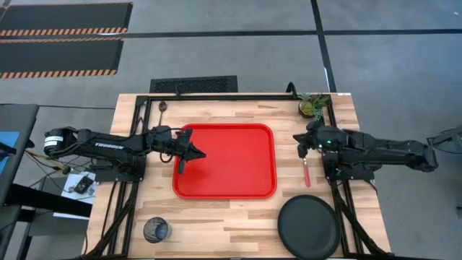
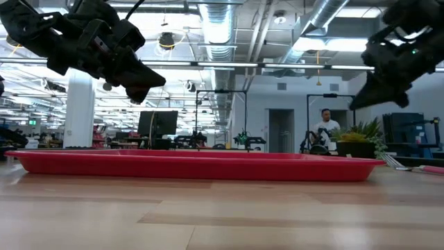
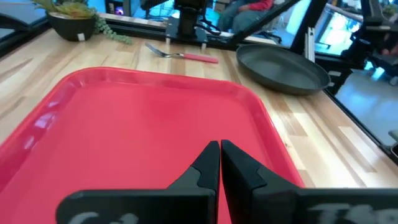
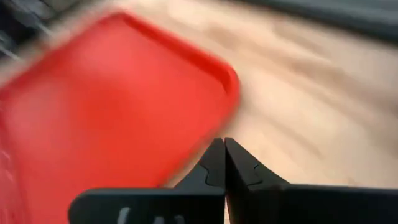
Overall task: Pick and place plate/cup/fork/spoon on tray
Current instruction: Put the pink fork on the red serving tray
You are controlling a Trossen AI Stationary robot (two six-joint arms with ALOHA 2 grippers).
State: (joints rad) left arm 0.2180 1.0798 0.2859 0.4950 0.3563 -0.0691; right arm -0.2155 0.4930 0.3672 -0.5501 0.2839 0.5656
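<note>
nothing is on my tray [image 1: 224, 191] yet, as far as i can judge: its red floor lies bare in the high view, so all four placements are left to do.

going left to right across the table: one cup [image 1: 156, 230] stands near the front left corner, well apart from the tray. one spoon [image 1: 163, 108] lies near the back edge, just off the tray's back left corner. my left gripper [image 1: 196, 154] hangs above the left part of the tray, fingers pressed together with nothing between them; the left wrist view shows them closed over bare red plastic. one tray sits in the middle of the table. one fork [image 1: 306, 170] lies on the wood just beside the tray's right edge, its red handle pointing toward the front. my right gripper [image 1: 299, 139] hovers above the fork's tine end, between the tray and the arm's base, and its fingers are also closed on nothing. one plate [image 1: 309, 226] rests near the front right corner, close to the tray's front right corner but apart from it. a small potted plant [image 1: 313, 105] stands at the back right and has no part in the task.

count: one plate, one cup, one fork, one spoon, one tray.

i judge the fork the likeliest first pick, since my right gripper is over it.
</note>
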